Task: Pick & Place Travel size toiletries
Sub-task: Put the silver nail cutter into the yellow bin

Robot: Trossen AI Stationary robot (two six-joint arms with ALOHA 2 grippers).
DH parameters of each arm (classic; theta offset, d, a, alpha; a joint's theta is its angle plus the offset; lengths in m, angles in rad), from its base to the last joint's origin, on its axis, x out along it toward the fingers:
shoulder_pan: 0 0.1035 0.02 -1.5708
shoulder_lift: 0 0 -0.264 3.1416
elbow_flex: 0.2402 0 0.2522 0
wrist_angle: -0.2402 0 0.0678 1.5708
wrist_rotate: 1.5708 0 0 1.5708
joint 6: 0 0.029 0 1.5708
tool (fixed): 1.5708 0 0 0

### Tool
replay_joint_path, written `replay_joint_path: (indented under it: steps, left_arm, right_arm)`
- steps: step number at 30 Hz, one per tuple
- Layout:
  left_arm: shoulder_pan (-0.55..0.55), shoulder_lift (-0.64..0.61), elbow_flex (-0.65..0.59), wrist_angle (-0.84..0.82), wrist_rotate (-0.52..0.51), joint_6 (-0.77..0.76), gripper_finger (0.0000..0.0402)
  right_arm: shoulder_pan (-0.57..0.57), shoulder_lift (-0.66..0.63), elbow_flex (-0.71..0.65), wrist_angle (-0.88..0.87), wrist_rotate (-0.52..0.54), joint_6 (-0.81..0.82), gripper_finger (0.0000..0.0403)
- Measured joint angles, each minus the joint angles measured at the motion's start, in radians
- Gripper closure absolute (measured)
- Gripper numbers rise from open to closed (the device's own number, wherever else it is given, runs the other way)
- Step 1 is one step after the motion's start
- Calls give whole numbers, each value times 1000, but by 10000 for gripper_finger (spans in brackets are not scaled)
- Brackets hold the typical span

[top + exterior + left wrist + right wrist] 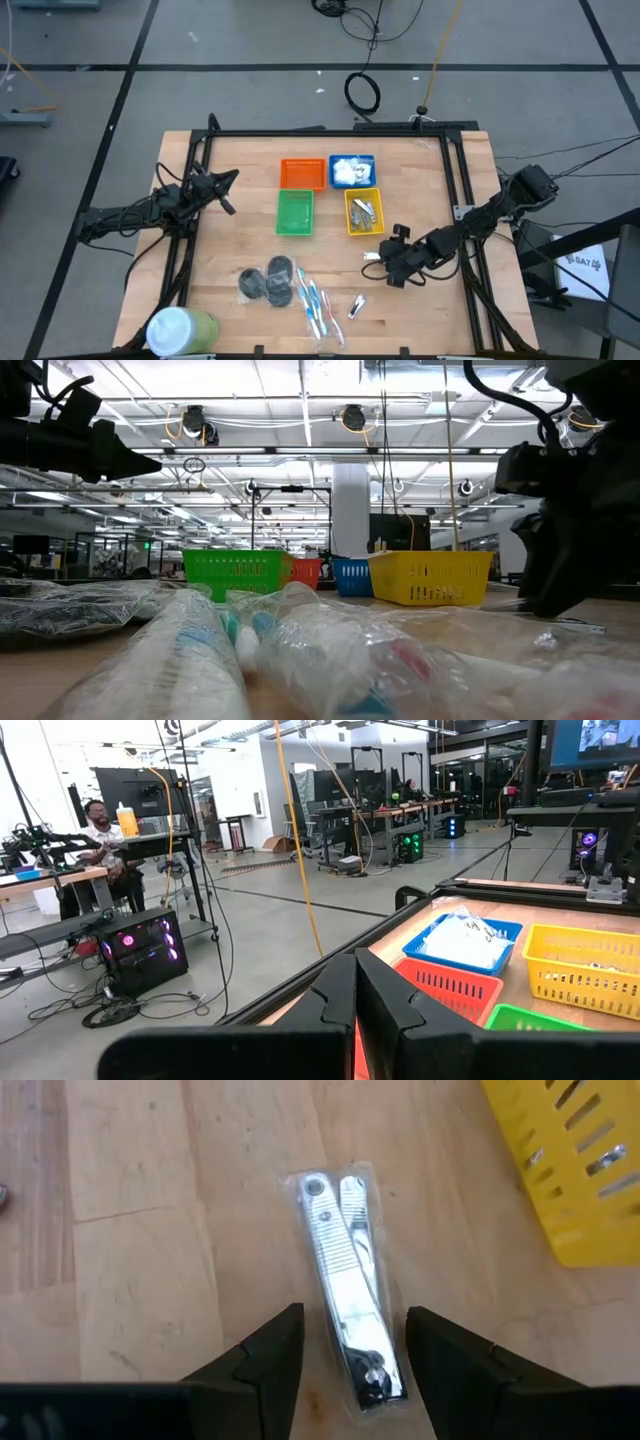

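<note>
**Right gripper poised over a wrapped clipper beside the yellow basket**

No legible writing shows on any item. Four baskets stand mid-table: orange basket (pixel 302 174), holding nothing visible; blue basket (pixel 352 171), holding white packets (pixel 350 170); green basket (pixel 294 212); yellow basket (pixel 364 213), holding silver clippers (pixel 364 211). On the near table lie dark discs (pixel 266 281), toothbrushes (pixel 315 305) and a loose clipper (pixel 356 306), with a white-and-green tub (pixel 180 330) at the corner. The right gripper (pixel 350 1342), jaws released, straddles a wrapped clipper (pixel 345 1250) lying flat on the wood. The left gripper (pixel 225 193), clenched on nothing, waits at the table's left edge.
</note>
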Motion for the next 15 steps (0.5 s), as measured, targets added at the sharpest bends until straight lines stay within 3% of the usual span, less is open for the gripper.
replay_joint_path:
  steps: [7,15]
  left_arm:
    - [0,0,0,0,-1,0,401]
    - [0,0,0,0,0,0,401]
  right_arm:
    - [0,-1,-19,28,-19,-24,249]
    - [0,1,-20,25,-28,-68,324]
